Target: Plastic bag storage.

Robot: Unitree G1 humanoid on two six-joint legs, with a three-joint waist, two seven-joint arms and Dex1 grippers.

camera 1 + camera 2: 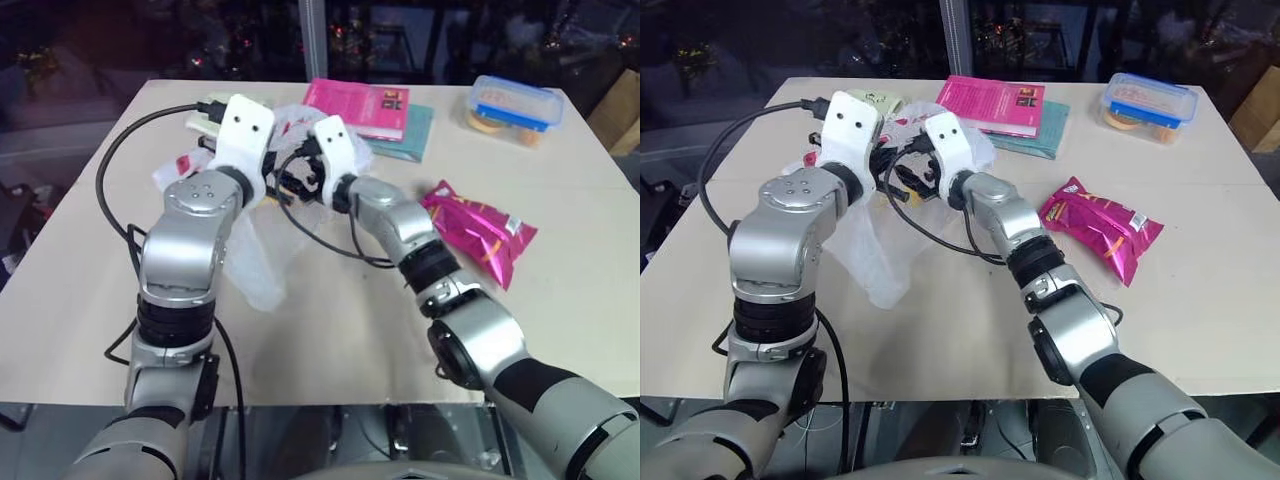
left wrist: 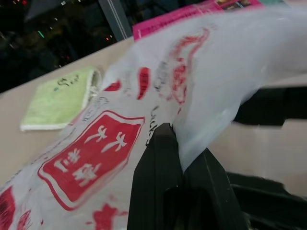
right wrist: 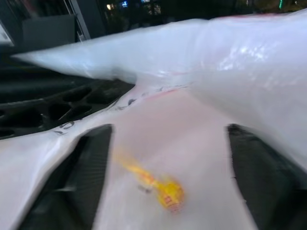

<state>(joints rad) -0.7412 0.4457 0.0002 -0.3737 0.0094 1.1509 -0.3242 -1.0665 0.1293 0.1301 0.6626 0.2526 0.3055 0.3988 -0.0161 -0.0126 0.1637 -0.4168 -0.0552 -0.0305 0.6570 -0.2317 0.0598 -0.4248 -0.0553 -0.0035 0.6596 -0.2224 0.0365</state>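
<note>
The plastic bag (image 1: 256, 268), thin, translucent white and printed with a red square logo (image 2: 91, 155), hangs crumpled above the table between my two arms, its lower part drooping to the tabletop. My left gripper (image 2: 183, 143) is shut on a fold of the bag's film. Close beside it on the right, my right gripper (image 3: 169, 148) is open, and loose film with a small yellow mark lies across the gap between its wide-spread fingers (image 3: 81, 172). From the head views black fingers show between the two white wrist mounts (image 1: 245, 135).
A magenta snack packet (image 1: 480, 235) lies right of my right forearm. At the back of the beige table (image 1: 560, 300) are a pink book (image 1: 365, 105) on a teal one, a clear box with a blue lid (image 1: 515, 105), and a green cloth (image 2: 57, 98). Black cables loop at the left.
</note>
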